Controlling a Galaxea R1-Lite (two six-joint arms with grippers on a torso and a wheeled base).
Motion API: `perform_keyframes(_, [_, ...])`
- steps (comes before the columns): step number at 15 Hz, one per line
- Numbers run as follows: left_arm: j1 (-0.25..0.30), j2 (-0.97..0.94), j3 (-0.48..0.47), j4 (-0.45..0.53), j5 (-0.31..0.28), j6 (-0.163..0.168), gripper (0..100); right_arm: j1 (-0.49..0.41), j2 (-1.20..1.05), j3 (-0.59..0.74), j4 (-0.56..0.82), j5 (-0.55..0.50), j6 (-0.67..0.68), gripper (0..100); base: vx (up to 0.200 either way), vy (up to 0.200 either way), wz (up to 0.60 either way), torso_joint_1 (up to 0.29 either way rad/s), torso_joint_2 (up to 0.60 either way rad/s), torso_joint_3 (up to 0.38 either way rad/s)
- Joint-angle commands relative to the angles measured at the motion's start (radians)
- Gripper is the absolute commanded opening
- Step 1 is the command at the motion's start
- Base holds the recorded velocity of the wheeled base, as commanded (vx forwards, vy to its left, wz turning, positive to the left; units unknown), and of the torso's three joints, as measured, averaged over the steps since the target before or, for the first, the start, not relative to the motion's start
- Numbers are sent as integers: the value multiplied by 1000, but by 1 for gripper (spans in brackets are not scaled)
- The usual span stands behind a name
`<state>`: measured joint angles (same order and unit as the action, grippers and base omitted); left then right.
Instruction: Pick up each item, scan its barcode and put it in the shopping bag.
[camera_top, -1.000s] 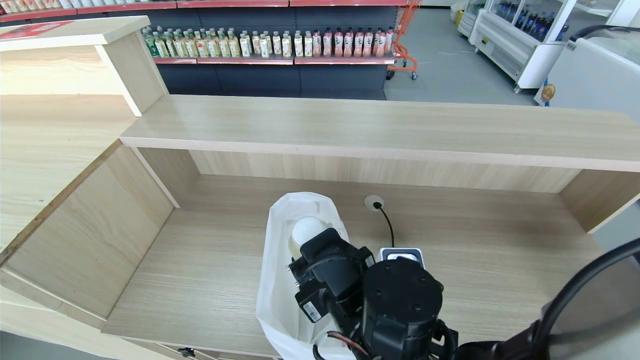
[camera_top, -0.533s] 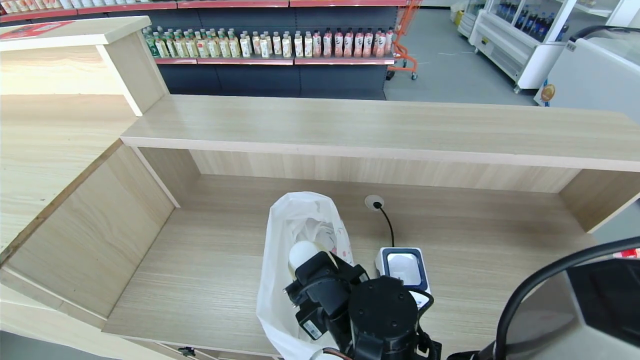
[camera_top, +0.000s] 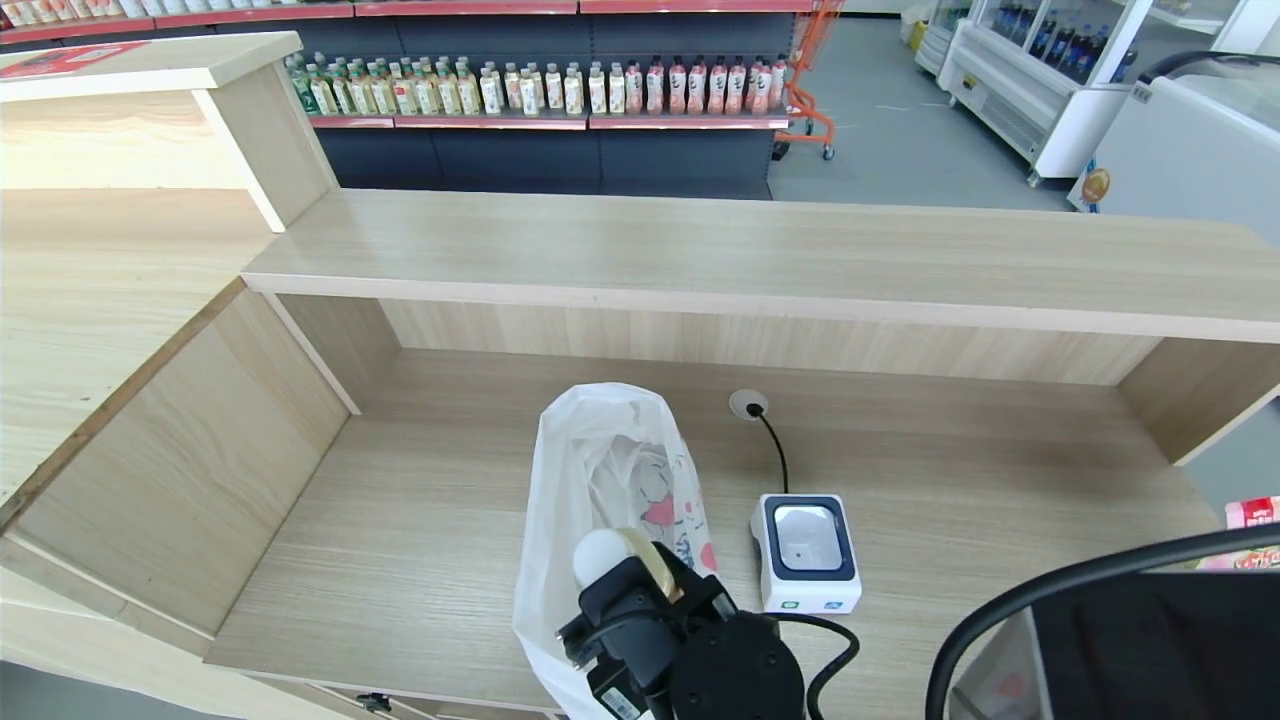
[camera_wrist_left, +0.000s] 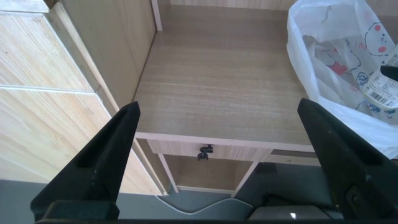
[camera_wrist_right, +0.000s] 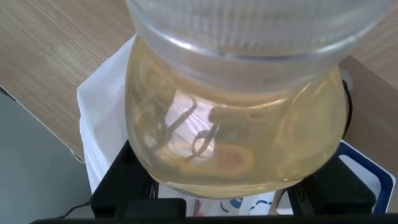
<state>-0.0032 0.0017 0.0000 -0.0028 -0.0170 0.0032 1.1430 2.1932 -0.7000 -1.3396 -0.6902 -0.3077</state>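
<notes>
The white shopping bag stands open on the lower wooden counter. My right gripper is shut on a clear bottle with a white cap and pale yellow liquid, held over the bag's middle. From the right wrist the bottle is seen close up, with the bag beneath it. The barcode scanner sits just right of the bag, its window facing up. My left gripper hangs open and holds nothing, in front of the counter's near edge, left of the bag.
A black cable runs from the scanner to a grommet at the back. A raised ledge and a side wall enclose the counter. A pink package shows at the far right. Bare counter lies left of the bag.
My right arm has drawn back toward the counter's near edge with the bottle, uncovering the scanner and the bag's inside. The bag and scanner have stayed put.
</notes>
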Motion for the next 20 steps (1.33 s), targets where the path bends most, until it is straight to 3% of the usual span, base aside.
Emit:
perform_keyframes(1, [0,0,0,0,0,0,100,23,65,-1,-13,-17,-1,0,0,0,0,0,0,0])
perform_keyframes(20, [0,0,0,0,0,0,100,-20,128,16,-89,-49,5,0,0,0,0,0,0,0])
